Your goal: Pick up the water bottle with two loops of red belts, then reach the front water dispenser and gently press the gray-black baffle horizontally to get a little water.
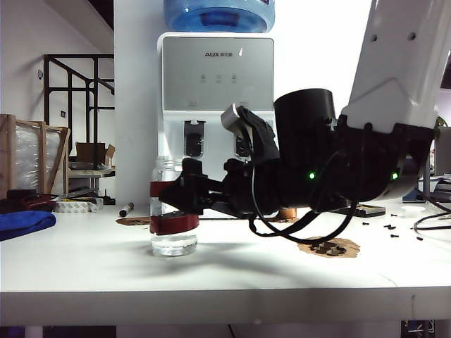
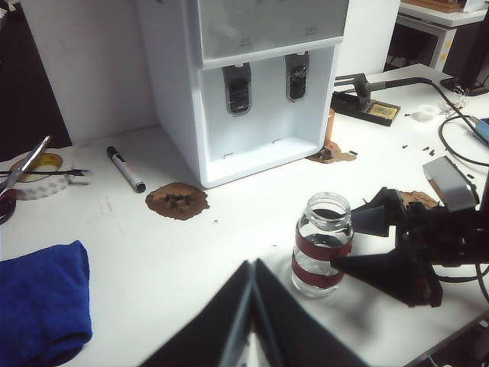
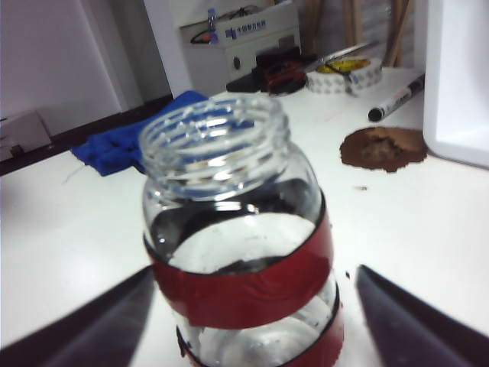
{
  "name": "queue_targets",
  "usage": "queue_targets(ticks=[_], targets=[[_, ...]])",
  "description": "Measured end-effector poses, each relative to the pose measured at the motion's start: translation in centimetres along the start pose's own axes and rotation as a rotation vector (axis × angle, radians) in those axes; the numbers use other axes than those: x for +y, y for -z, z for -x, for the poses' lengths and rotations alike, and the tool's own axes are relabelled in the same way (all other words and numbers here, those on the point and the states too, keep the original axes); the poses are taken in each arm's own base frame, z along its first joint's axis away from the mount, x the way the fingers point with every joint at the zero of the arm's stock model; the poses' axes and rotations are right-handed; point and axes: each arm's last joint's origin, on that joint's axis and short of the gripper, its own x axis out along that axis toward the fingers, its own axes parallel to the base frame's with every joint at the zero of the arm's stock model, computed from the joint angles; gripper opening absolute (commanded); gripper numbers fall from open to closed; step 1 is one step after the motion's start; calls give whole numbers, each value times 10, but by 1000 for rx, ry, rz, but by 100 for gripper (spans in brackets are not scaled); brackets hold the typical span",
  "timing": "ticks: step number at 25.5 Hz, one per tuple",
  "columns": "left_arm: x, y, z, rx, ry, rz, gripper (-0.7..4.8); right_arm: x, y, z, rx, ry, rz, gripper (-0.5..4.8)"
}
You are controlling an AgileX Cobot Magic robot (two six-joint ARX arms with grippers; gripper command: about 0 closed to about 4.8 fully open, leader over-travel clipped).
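We see the water bottle (image 1: 173,211) standing upright on the white table (image 1: 106,260), in front of the water dispenser (image 1: 217,91) and a little to the left of its front panel in the exterior view. It is open at the neck and has two dark red bands around its clear body.

Our right hand (image 1: 176,196) reaches in from the right of the exterior view, level with the table, and sits around the bottle at the height of the bands. In the right wrist view the bottle (image 3: 241,237) stands between the two dark fingers (image 3: 92,325), one on each side; the jaws are spread wide, with a sliver of table showing between each finger and the glass, so nothing is gripped. The left wrist view shows the same: the right hand (image 2: 353,243) flanks the bottle (image 2: 322,245) from the side.

Our left hand (image 2: 252,306) hangs above the table on the near side of the bottle, well apart from it. Its fingers lie pressed together into a point and hold nothing.

On the dispenser (image 2: 244,84) two gray-black baffles (image 2: 236,88) sit side by side in their recesses below the gray panel. A blue cloth (image 2: 38,306) lies near the table's left edge, and a marker pen (image 2: 126,170) lies beside the dispenser.
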Motion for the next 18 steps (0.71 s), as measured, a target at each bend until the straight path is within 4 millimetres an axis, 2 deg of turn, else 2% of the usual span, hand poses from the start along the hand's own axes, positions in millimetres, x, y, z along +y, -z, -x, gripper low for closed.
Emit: queue_targets(ticks=[7,14,18], targets=[[0,0,0,0,0,-1,-4,-2,4,-5,36,4,-15,479],[0,2,0,15,3,7,-4,-1,-5,-18,49,-6,-19,479],[0,2,0,19,4,9,-4,0,-3,-18,68,-4,-25,479]])
